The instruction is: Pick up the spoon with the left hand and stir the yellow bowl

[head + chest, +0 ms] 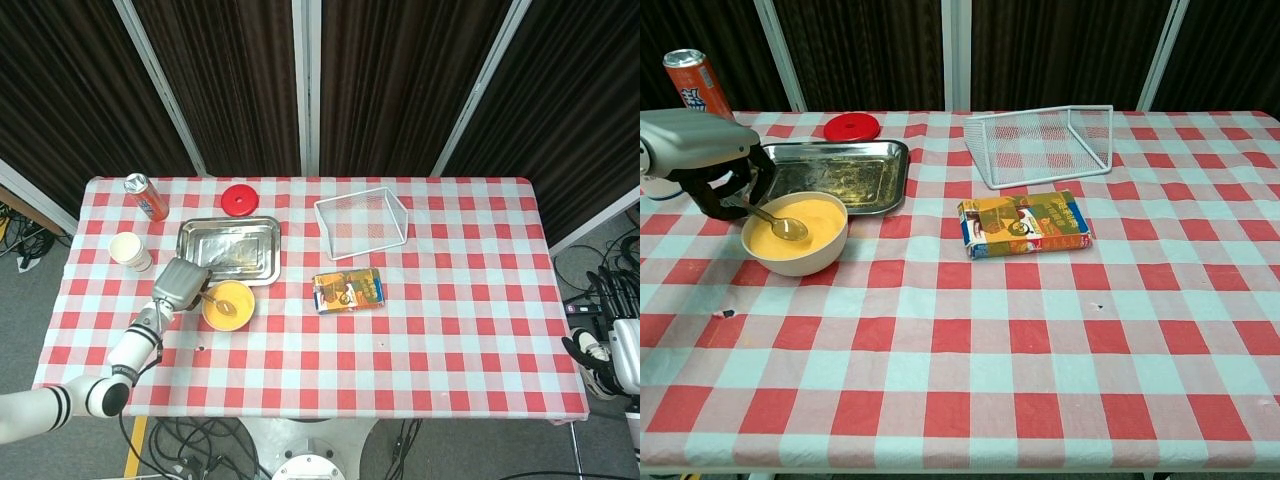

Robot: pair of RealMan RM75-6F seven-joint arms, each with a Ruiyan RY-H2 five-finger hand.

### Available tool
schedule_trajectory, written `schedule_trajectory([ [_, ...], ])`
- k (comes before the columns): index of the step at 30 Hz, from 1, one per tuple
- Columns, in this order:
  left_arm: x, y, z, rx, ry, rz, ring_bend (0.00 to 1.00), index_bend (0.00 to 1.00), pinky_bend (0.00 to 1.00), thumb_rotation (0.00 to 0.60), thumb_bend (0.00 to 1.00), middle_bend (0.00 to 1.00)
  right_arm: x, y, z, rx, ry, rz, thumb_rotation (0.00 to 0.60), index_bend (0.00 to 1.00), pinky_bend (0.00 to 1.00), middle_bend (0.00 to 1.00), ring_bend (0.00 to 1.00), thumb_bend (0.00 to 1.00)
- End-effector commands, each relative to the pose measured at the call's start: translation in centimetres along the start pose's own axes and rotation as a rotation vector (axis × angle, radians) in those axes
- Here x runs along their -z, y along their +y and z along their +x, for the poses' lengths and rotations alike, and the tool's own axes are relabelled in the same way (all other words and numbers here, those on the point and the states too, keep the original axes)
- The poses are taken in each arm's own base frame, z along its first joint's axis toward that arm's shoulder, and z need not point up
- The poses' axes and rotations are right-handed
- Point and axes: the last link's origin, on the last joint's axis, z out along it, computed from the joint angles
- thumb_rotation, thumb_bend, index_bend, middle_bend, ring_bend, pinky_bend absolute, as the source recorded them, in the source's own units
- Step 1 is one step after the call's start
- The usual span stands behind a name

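- Left hand [702, 158] at the frame's left edge is gripping the spoon [775, 222], fingers curled round the handle.
- Spoon's tip is dipping into the yellow bowl [795, 233].
- Right hand [612, 335] is hanging off the table's right; can't tell its grip.

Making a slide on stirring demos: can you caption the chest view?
Left hand holds the spoon in the yellow bowl, beside a steel tray.

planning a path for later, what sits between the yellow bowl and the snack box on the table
Nothing: between the yellow bowl and the snack box there is only bare checked tablecloth, clearest in the chest view.
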Motion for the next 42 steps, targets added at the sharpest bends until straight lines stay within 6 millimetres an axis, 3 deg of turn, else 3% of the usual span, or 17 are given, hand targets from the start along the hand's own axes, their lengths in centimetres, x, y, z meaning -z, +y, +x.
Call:
schedule_trajectory([
  [1,0.1,0.0,0.1,-0.001,0.002,0.001,0.86,0.64,0.91,0.600,0.39,0.88,0.0,0.0,0.0,0.000,0.000,0.000,0.600,0.00,0.00,0.00,0.00,0.13],
  [9,1.4,-0.2,1.7,-0.187,0.060,0.038,0.88,0.65,0.91,0.600,0.42,0.89,-0.1,-0.2,0.0,0.001,0.000,0.011,0.600,0.00,0.00,0.00,0.00,0.13],
  [18,1.4,2.2,3.2,-0.398,0.091,0.128,0.89,0.66,0.91,0.600,0.43,0.89,0.0,0.0,-0.2,-0.008,-0.004,0.007,0.600,0.00,0.00,0.00,0.00,0.13],
  [31,0.7,6.1,1.9,-0.592,0.155,0.158,0.90,0.67,0.92,0.600,0.43,0.90,0.0,0.3,-0.3,-0.010,-0.007,-0.003,0.600,0.00,0.00,0.00,0.00,0.13],
  [42,0.4,6.6,1.0,-0.690,0.225,0.234,0.91,0.68,0.93,0.600,0.43,0.91,0.0,0.4,-0.3,-0.010,-0.008,-0.008,0.600,0.00,0.00,0.00,0.00,0.13],
])
